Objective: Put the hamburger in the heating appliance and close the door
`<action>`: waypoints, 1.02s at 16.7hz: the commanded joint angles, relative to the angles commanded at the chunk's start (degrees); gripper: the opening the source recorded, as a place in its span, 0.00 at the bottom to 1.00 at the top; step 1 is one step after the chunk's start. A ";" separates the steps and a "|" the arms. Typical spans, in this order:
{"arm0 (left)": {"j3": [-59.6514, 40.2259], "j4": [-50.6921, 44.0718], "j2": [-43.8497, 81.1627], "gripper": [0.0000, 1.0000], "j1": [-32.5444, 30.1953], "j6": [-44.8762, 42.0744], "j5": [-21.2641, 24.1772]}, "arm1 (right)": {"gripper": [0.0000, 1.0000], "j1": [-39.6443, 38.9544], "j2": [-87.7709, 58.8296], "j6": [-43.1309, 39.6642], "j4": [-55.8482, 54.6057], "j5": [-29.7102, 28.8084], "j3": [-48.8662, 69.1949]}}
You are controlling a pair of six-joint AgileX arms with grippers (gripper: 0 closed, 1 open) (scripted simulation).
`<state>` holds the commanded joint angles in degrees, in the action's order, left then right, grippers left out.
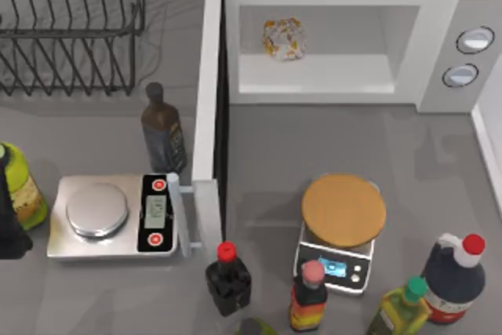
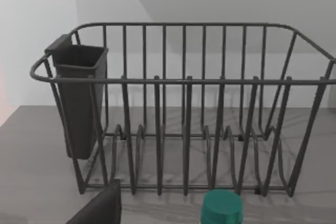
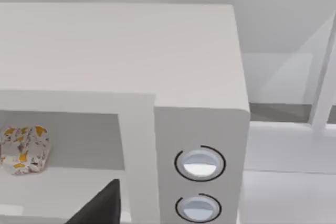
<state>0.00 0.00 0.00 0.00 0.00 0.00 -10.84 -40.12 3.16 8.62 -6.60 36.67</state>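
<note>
The hamburger (image 1: 284, 38) is a cream lump with yellow-orange patches, and it lies inside the white heating appliance (image 1: 439, 5) at the back of the table. The right wrist view shows the hamburger (image 3: 23, 149) in the cavity, left of the two silver knobs (image 3: 199, 163). The door (image 1: 206, 115) stands wide open, swung out toward the table's front, with its pale bar handle (image 1: 179, 213) near the left scales. My left gripper (image 2: 100, 208) shows as a dark edge beside a green bottle cap (image 2: 222, 208). A dark edge of my right gripper (image 3: 100, 205) faces the appliance front.
A wire dish rack (image 1: 70, 29) fills the back left. Silver scales (image 1: 110, 216) and a dark bottle (image 1: 163, 131) sit just left of the door. A second scales carries a tan disc (image 1: 343, 209). Several bottles line the front edge (image 1: 227, 276), and a green bottle (image 1: 20, 186) stands far left.
</note>
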 joint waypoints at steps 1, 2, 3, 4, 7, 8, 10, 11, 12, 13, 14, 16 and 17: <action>0.00 0.00 0.00 1.00 0.00 0.00 0.00 | 1.00 1.47 6.57 -0.39 -1.23 0.94 -5.40; 0.00 0.00 0.00 1.00 0.00 0.00 0.00 | 1.00 2.89 12.58 -0.79 -2.40 1.83 -10.60; 0.00 0.00 0.00 1.00 0.00 0.00 0.00 | 1.00 4.26 18.01 -1.17 -3.51 2.68 -15.53; 0.00 0.00 0.00 1.00 0.00 0.00 0.00 | 1.00 5.54 22.85 -1.54 -4.54 3.46 -20.09; 0.00 0.00 0.00 1.00 0.00 0.00 0.00 | 1.00 8.77 33.86 -2.50 -7.05 5.38 -30.66; 0.00 0.00 0.00 1.00 0.00 0.00 0.00 | 1.00 9.57 36.34 -2.75 -7.67 5.85 -33.04; 0.00 0.00 0.00 1.00 0.00 0.00 0.00 | 1.00 10.62 39.47 -3.09 -8.46 6.47 -36.04; 0.00 0.00 0.00 1.00 0.00 0.00 0.00 | 1.00 10.82 40.09 -3.16 -8.61 6.59 -36.63; 0.00 0.00 0.00 1.00 0.00 0.00 0.00 | 1.00 10.84 40.12 -3.16 -8.62 6.59 -36.67; 0.00 0.00 0.00 1.00 0.00 0.00 0.00 | 1.00 10.84 40.12 -3.16 -8.62 6.59 -36.67; 0.00 0.00 0.00 1.00 0.00 0.00 0.00 | 1.00 10.84 40.12 -3.16 -8.62 6.59 -36.67; 0.00 0.00 0.00 1.00 0.00 0.00 0.00 | 1.00 10.84 40.12 -3.16 -8.62 6.59 -36.67; 0.00 0.00 0.00 0.92 0.00 0.00 0.00 | 1.00 10.84 40.12 -3.16 -8.62 6.59 -36.67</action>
<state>0.00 0.00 0.00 0.00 0.00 0.00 0.00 0.00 0.00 0.00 0.00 0.00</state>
